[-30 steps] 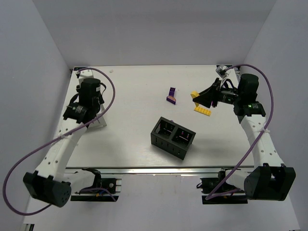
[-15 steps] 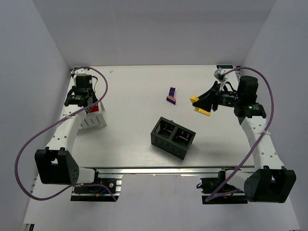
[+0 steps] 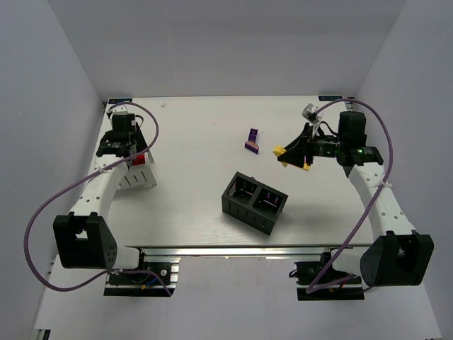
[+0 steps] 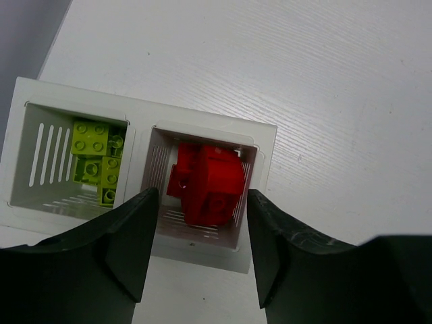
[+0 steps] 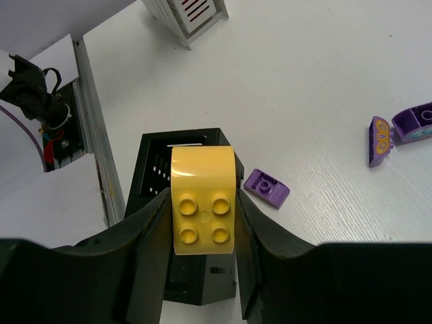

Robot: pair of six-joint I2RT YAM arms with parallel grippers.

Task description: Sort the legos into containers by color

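Right gripper (image 5: 201,233) clamped on yellow brick (image 5: 202,202), studs toward wrist camera, at far right of table. Black box (image 3: 248,216) lay nearward and left of it, well apart, long axis slanted across table; right arm nearer. Left gripper (image 4: 196,226) spread, empty, over white box (image 4: 268,145): red brick (image 4: 209,182) in one cell, green legos (image 4: 98,158) in other. Purple pieces (image 3: 252,140) loose on table.

The small box (image 4: 135,111) is white with thin slits in its walls, holding lime green bricks (image 4: 94,158) in one cell and a red brick (image 4: 209,182) in the other. The bigger box (image 3: 244,216) is black and the studded brick (image 5: 202,199) is plain yellow. The tabletop (image 5: 304,81) is white with fine lines, the loose pieces (image 5: 266,187) are purple, and one printed piece (image 5: 378,140) shows orange marks.
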